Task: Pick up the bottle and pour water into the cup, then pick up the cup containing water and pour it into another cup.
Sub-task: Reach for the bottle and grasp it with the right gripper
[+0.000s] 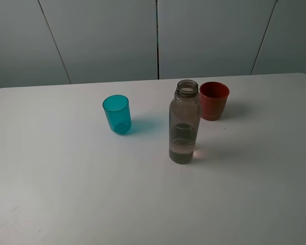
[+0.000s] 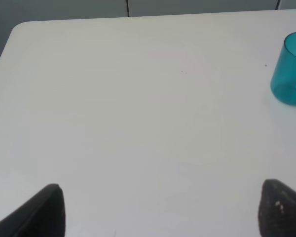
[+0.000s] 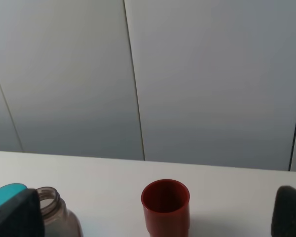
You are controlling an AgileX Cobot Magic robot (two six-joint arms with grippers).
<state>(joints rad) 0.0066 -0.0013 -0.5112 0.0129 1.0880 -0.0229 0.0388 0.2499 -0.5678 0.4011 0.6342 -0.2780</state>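
The smoky grey-brown bottle [image 1: 184, 122] stands upright and capless in the middle of the white table [image 1: 66, 194], with a little water at its bottom. The teal cup [image 1: 117, 114] stands upright to its left and farther back. The red cup [image 1: 213, 100] stands upright behind and right of the bottle. Neither gripper shows in the exterior high view. The left gripper [image 2: 160, 210] is open and empty above bare table, with the teal cup [image 2: 290, 69] far off at the frame's edge. The right gripper [image 3: 153, 217] is open and empty, facing the red cup [image 3: 165, 206], with the bottle neck [image 3: 52, 205] beside one finger.
A grey panelled wall [image 1: 158, 35] runs behind the table's far edge. The table's rounded far-left corner [image 2: 19, 29] shows in the left wrist view.
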